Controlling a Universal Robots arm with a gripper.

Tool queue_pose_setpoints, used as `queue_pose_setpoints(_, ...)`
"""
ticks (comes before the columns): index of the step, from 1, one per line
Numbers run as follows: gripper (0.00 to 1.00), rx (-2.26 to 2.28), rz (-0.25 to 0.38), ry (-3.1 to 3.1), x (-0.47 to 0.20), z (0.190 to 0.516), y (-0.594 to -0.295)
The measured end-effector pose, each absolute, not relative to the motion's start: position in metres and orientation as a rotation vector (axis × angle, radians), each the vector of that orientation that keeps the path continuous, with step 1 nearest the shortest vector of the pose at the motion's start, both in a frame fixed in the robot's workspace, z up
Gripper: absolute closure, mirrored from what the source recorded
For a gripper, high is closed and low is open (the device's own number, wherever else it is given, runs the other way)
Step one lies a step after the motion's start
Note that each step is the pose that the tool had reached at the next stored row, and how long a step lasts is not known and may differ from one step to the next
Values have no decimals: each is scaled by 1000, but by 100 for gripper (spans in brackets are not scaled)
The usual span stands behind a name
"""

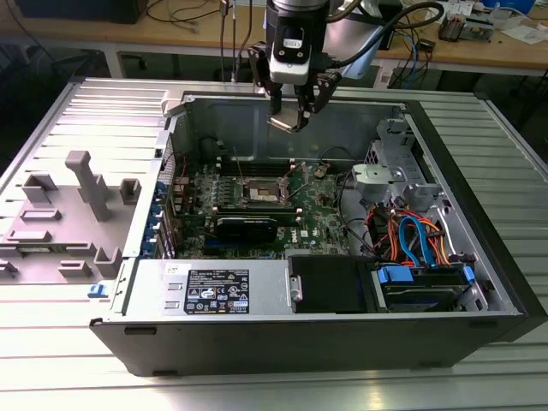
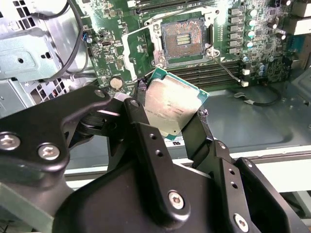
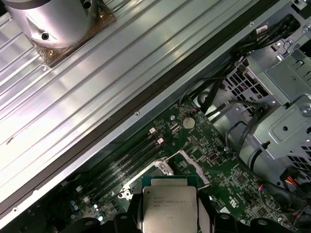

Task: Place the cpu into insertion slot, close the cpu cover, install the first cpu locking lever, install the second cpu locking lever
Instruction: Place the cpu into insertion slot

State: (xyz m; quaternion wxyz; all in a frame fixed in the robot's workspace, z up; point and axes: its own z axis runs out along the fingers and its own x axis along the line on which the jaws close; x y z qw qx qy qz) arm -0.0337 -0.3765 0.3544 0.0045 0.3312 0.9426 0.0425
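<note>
Second wrist view showed the gripper [image 2: 172, 101] clenched on the cpu [image 2: 167, 110] by two opposite edges, holding it in the air, well apart from the slot [image 2: 182, 40]. Light, stiff and thin, likely fragile underneath, it suited a gentle edge grip.

**Camera Arrangement**

The exterior view is looking down from above the near side of the open computer case [image 1: 257, 342], taking in all of it. Both wrist views are riding close, facing down at the motherboard [image 2: 121, 53] [image 3: 214, 160]. All three views are sharing the cpu [image 1: 285, 122] [image 2: 170, 104] [image 3: 167, 208].
</note>
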Motion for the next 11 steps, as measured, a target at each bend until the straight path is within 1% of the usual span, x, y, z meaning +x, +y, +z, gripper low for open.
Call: queue_pose_setpoints(11,46,1040,133,2952,-34,354,-376)
